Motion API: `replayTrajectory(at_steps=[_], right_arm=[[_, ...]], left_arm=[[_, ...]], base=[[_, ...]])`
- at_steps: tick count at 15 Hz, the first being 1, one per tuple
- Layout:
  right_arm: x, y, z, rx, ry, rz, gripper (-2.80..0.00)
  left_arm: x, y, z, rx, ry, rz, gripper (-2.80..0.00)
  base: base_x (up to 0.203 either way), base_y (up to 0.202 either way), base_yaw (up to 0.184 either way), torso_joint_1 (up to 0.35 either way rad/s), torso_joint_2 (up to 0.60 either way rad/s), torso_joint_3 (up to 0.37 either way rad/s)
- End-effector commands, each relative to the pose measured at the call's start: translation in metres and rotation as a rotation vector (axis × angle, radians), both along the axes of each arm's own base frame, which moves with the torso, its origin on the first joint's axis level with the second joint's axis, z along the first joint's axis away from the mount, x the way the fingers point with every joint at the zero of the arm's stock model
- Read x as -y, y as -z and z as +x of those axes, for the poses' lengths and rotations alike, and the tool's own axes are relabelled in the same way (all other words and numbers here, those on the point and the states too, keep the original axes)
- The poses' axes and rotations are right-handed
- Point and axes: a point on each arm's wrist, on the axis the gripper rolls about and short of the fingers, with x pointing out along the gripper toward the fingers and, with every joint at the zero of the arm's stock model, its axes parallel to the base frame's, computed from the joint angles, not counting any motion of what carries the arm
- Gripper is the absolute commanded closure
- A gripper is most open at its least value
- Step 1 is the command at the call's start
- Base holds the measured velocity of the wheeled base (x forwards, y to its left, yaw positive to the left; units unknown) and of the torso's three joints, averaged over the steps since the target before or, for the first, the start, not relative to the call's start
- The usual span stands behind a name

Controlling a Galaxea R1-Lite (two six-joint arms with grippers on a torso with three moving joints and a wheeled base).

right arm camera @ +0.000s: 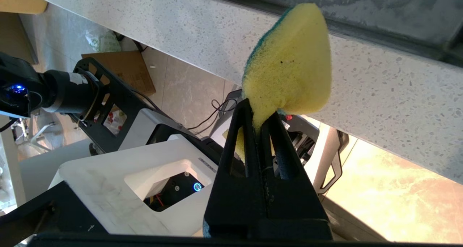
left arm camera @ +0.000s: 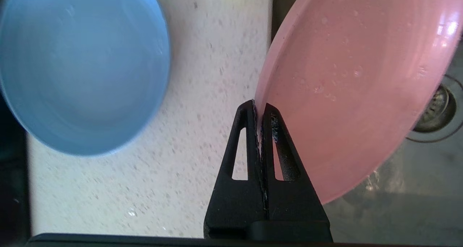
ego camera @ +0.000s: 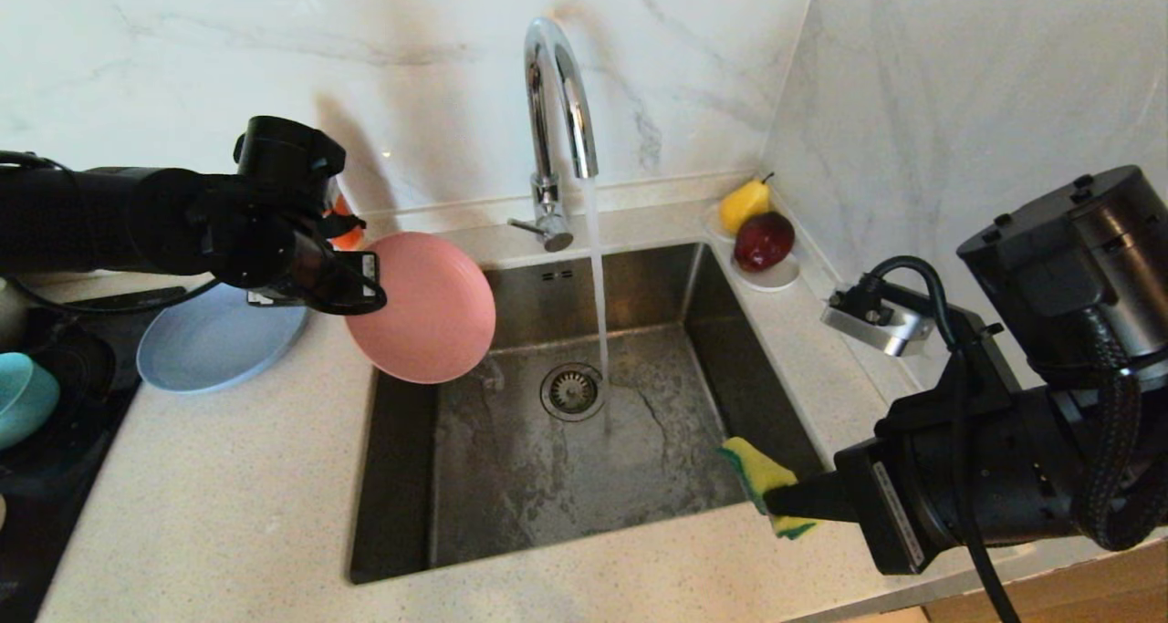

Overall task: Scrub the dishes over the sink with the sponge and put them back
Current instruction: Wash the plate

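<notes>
While my left gripper (left arm camera: pixel 259 106) clamps the wet, stiff, probably slippery salmon-pink plate (ego camera: pixel 429 308) by its rim over the sink's (ego camera: pixel 776 368) left edge, my right gripper (right arm camera: pixel 258 113) pinches the soft sponge's (ego camera: pixel 762 482) tail at the front-right corner.

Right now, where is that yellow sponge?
The sponge is pinched in the right gripper, at the sink's front right corner in the head view, clear of the running water.

Teal bowl (ego camera: pixel 23 397) cut off by head view's left edge.
</notes>
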Motion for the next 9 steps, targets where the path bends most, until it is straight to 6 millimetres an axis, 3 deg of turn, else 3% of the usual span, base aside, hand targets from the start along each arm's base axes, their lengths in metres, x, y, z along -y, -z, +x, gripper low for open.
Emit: replayTrajectory(at_steps=[1,5,9], right_arm=[[-0.001,0.002,0.001,-0.009,-0.002,-0.005,0.00],[-0.002,0.003,0.001,-0.014,-0.002,-0.007,0.00],[-0.006,-0.014,-0.005,0.048,-0.039,0.066,0.00]], left_arm=[[0.000,-0.006,-0.005,0.031,0.014,0.024,0.00],[0.001,-0.005,-0.014,0.082,0.047,0.035,0.00],[0.006,-0.009,-0.031,0.075,0.168,-0.101,0.00]], base=[[0.000,0.000,0.000,0.000,0.00,0.000],[0.000,0.000,0.000,0.000,0.00,0.000],[0.000,0.000,0.000,0.000,0.00,0.000]])
